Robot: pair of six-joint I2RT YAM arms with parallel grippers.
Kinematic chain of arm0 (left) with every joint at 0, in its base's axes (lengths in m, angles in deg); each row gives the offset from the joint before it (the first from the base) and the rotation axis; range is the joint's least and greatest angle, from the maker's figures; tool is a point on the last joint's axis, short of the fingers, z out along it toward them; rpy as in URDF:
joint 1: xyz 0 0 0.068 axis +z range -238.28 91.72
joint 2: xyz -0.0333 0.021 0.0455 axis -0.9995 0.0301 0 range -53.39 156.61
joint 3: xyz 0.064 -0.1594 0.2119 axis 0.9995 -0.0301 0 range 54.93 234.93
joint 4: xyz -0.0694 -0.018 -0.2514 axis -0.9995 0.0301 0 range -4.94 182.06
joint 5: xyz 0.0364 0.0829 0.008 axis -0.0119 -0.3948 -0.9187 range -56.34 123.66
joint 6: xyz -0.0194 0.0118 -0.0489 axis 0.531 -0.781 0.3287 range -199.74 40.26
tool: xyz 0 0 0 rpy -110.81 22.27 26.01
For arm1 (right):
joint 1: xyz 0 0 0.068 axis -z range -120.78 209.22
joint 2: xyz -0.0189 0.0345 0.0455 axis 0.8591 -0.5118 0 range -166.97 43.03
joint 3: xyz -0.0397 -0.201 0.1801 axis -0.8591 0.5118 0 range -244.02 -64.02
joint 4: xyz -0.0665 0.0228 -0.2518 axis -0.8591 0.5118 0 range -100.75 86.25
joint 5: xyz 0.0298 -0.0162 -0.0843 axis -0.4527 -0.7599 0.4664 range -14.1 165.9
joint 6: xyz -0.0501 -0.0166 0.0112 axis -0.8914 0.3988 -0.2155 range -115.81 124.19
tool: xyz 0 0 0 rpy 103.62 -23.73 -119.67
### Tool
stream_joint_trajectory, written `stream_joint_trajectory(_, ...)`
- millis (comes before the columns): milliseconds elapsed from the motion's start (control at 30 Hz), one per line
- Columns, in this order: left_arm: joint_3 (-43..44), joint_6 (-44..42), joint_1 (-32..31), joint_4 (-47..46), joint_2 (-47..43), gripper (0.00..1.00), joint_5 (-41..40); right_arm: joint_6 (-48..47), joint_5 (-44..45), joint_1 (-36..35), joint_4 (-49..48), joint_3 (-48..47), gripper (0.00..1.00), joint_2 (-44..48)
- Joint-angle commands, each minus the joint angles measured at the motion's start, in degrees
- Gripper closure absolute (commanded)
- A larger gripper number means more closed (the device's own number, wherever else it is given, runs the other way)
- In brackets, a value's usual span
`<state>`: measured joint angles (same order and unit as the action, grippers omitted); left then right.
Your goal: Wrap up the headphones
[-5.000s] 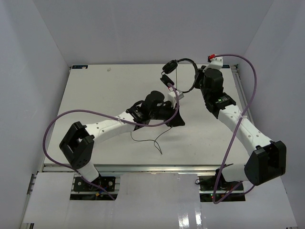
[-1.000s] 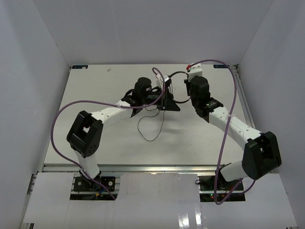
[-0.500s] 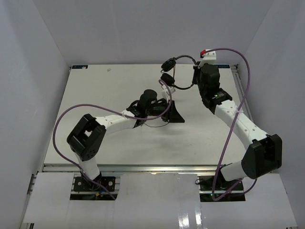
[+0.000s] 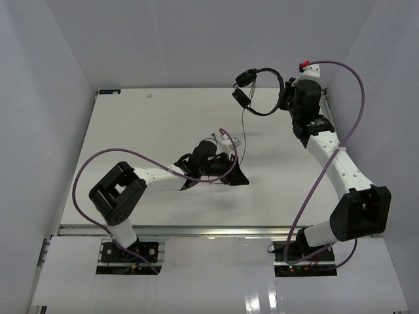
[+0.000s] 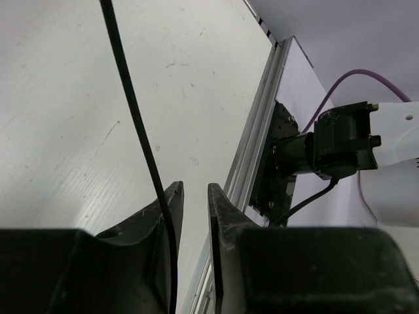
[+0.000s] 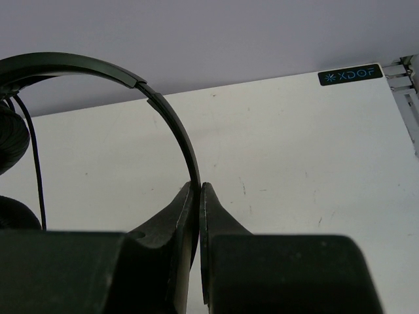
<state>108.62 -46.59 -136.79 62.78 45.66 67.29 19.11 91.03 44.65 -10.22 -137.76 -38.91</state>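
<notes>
Raised higher, right gripper (image 6: 199,187) clamps the headphones (image 4: 241,98); left gripper (image 5: 195,190), low, stands slightly parted.

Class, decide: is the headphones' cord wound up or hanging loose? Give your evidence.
Partly wound up, the rest hanging loose. The cord drops straight from the raised headphones to the left gripper, with some of it wound round the headband.

The surface (image 4: 144,131) is white and matt, with fine scratches and grain. Along its near edge runs a rail (image 4: 216,230) of bare, bright metal. The headphones (image 4: 265,70) have a smooth black plastic headband (image 6: 167,116) with a dull sheen; their earcups (image 4: 241,98) look soft and matt. The cord (image 5: 134,111) is smooth and black. The left claw (image 5: 194,209) and right claw (image 6: 198,196) are matt black plastic, faintly ridged. The arms' shells (image 4: 154,175) are glossy white plastic; the purple cables (image 4: 98,156) have a smooth sheath.
</notes>
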Motion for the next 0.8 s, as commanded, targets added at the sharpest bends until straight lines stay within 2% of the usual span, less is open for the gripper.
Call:
stream_joint_trajectory(0, -2.7, -4.4, 0.0, -3.3, -4.3, 0.72, -3.1, 5.6, -8.5, 3.2, -1.5, -2.8, 0.92, 4.3)
stream_joint_trajectory(133, -4.3, -5.6, 0.0, -5.1, -3.5, 0.86, -3.8, 8.7, -14.1, 5.9, -0.9, -1.1, 0.92, 7.2)
stream_joint_trajectory(300, -5.4, -6.6, 0.0, -6.1, -1.7, 1.0, -3.7, 13.7, -25.3, 9.8, 1.1, -0.4, 0.92, 8.1)
stream_joint_trajectory(400, -5.3, -7.8, 0.1, -5.4, -0.5, 1.0, -3.8, 14.3, -34.7, 11.7, 0.7, 0.0, 0.92, 8.5)
stream_joint_trajectory(433, -5.1, -7.9, 0.2, -4.7, -0.1, 1.0, -3.9, 14.0, -35.0, 11.7, 0.7, 0.0, 0.92, 8.6)
stream_joint_trajectory(567, -3.9, -10.5, 2.0, -2.3, 1.1, 1.0, -4.1, 10.6, -45.8, 13.0, -0.2, 1.7, 0.92, 10.5)
stream_joint_trajectory(767, -1.0, -13.4, 8.6, 1.4, 1.4, 1.0, -2.2, -0.2, -61.0, 13.6, -1.6, 5.5, 0.92, 14.6)
